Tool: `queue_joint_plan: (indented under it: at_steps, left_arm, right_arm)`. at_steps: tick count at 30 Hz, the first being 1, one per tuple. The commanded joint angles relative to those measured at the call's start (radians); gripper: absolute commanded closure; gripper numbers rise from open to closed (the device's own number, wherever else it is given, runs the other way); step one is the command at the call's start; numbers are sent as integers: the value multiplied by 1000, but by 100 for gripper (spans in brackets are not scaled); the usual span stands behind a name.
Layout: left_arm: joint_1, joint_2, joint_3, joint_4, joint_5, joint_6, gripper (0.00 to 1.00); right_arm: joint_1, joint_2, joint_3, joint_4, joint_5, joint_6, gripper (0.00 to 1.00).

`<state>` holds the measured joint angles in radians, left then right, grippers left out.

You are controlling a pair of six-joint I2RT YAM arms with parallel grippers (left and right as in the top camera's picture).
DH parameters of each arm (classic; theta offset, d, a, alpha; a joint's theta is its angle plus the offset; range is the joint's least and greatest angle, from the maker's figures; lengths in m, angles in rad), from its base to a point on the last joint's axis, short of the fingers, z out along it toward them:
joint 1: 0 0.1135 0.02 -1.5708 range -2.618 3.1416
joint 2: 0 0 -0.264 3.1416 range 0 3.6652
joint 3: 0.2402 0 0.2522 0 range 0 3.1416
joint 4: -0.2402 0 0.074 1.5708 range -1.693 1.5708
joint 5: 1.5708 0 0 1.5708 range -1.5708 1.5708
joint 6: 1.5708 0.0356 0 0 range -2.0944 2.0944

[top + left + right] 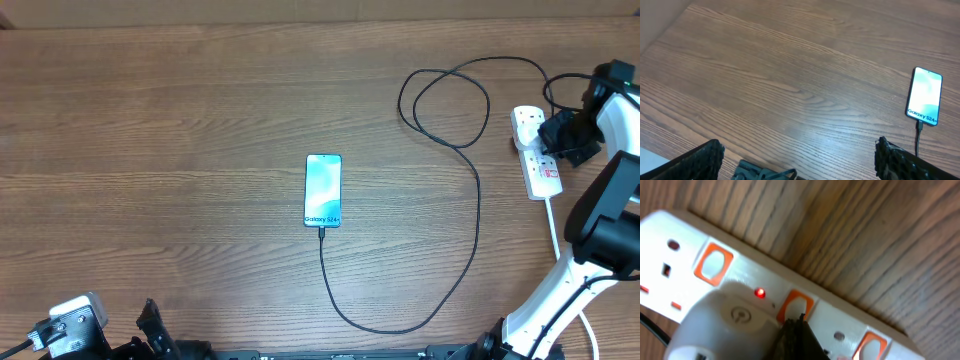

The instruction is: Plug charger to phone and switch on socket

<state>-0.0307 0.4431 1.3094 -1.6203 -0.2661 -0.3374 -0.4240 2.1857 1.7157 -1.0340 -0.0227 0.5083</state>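
The phone (pixel 322 190) lies mid-table, screen up and lit; it also shows in the left wrist view (pixel 925 95). The black charger cable (pixel 478 215) runs from the phone's lower end, curves right and loops up to the white socket strip (pixel 545 178) at the far right. In the right wrist view a white plug body (pixel 725 325) sits in the strip (pixel 850 315), and a red light (pixel 759 293) glows beside it. My right gripper (pixel 799 325) is shut, its tip on an orange-red switch (pixel 796 304). My left gripper (pixel 800 160) is open and empty at the near left.
The strip's white lead (pixel 553 232) runs toward the near edge beside the right arm (pixel 600 215). The cable's loop (pixel 445 100) lies left of the strip. Other orange-red switches (pixel 713 264) sit along the strip.
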Motion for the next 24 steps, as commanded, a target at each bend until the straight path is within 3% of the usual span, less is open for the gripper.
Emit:
queue_joint_plan:
  at_steps: [1,9,17,20,24]
  left_arm:
    - [10,-8,0,1,-3,8,0]
    - [85,-93,0,1,-3,8,0]
    - [123,-275,0,0,-3,8,0]
    - [123,-306,0,0,-3,8,0]
    - [124,-328,0,0,-3,8,0]
  right_arm:
    - [81,55,32,-17,-129,-24,96]
    - [37,-27,155,-173,-34,-23,96]
    - [-15,-298,254,-254,-25,38,96]
    - [-38,-444,291,-203,-151,69,96]
    - [-64,-636,306,2,-368,69,96]
